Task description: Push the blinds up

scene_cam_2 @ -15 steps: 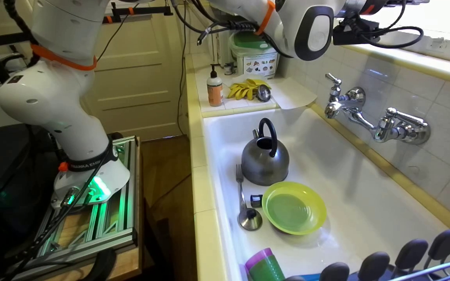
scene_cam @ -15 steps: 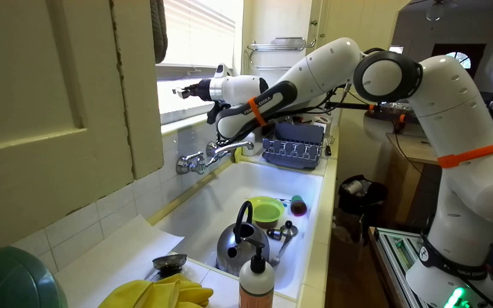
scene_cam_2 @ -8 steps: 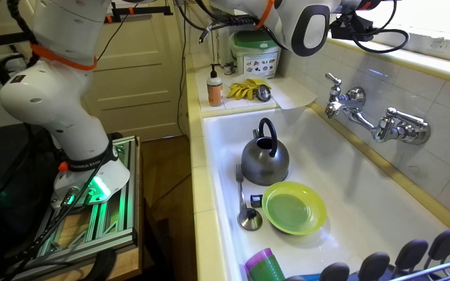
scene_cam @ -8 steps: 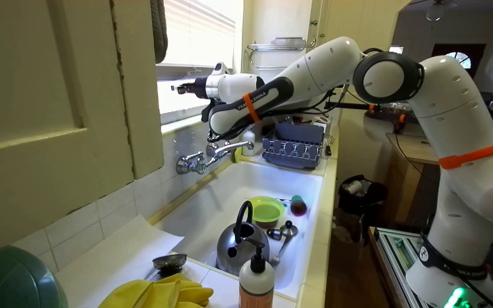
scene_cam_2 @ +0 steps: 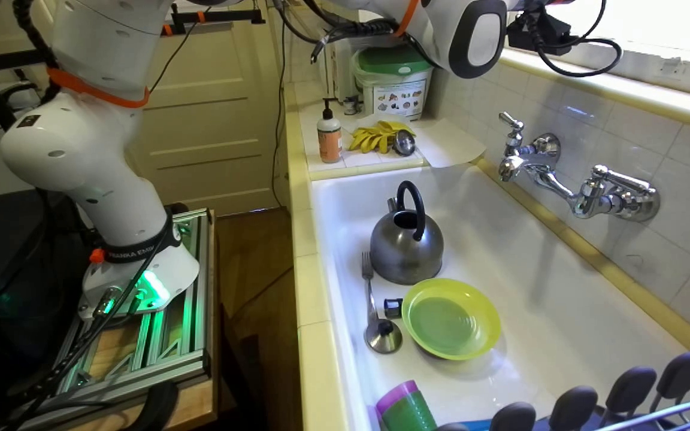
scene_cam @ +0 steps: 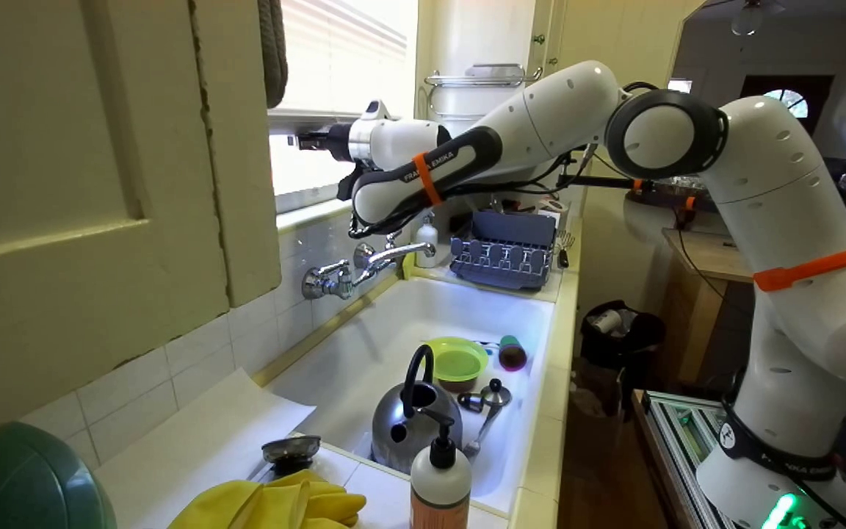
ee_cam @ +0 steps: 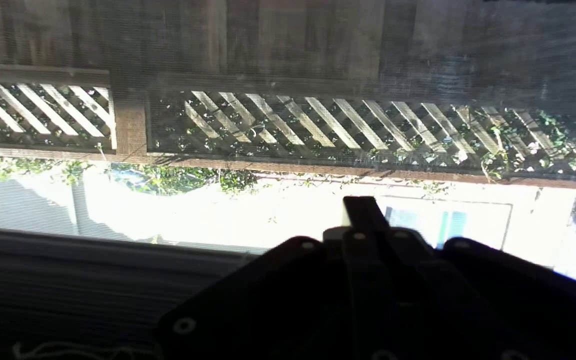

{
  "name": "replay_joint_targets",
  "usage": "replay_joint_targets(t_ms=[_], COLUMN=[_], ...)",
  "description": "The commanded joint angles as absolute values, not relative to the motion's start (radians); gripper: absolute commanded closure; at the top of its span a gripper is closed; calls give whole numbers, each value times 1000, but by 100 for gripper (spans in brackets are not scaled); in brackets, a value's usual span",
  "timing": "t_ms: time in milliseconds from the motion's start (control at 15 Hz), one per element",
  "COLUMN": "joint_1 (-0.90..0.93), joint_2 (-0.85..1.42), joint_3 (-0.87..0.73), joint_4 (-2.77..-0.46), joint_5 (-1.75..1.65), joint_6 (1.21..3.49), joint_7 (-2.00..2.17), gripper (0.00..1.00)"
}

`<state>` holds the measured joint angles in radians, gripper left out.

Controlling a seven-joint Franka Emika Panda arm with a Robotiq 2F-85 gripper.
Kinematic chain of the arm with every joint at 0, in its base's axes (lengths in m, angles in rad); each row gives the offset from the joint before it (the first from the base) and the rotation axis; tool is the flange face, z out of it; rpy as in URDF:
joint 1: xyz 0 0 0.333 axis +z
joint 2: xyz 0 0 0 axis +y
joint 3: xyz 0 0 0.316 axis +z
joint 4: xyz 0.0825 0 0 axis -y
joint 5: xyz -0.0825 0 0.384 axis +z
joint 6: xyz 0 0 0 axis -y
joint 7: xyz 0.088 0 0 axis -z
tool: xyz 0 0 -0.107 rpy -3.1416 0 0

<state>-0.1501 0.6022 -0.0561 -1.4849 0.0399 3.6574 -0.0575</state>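
closest in an exterior view, the yellow gloves (scene_cam: 269,507) lie on the white tile counter (scene_cam: 333,461), with the soap bottle (scene_cam: 440,477) standing upright just beside them. past those, your sink (scene_cam_2: 566,347) holds the metal kettle (scene_cam_2: 406,254), upright under its black handle, a yellow-green bowl (scene_cam_2: 486,311) and a green cup (scene_cam_2: 411,413) tipped on its side. a fork (scene_cam_2: 368,269) lies near the kettle, its handle running to a metal lid (scene_cam_2: 387,344) with a black knob. the chrome faucet (scene_cam: 408,252) juts from the tiled wall.

higher up, your arm (scene_cam: 562,110) reaches across to the window (scene_cam: 305,165), and your gripper (scene_cam: 300,141) is closed, its fingers (ee_cam: 365,215) drawn together. you have it right by the lower edge of the white blinds (scene_cam: 349,59), which cover the upper part of the window and leave a bright strip beneath; you cannot tell from these views whether the fingers touch the slats. in the wrist view those slats run dark across the lower left, beside the gripper.

farther along, the grey dish rack (scene_cam: 496,278) stands past the sink's end. beyond the glass you see a wooden lattice (ee_cam: 333,122) and green leaves (ee_cam: 183,177).
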Motion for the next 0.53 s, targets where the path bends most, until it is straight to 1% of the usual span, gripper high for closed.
replay_joint_targets(t_ms=[0,467], joint_1=[-140,-102], joint_2=[618,602], joint_3=[-61,-75], joint_4=[-1427,-1399], joint_5=[44,80], joint_6=[3682,3694], joint_7=[-26,-71], gripper=[100,100])
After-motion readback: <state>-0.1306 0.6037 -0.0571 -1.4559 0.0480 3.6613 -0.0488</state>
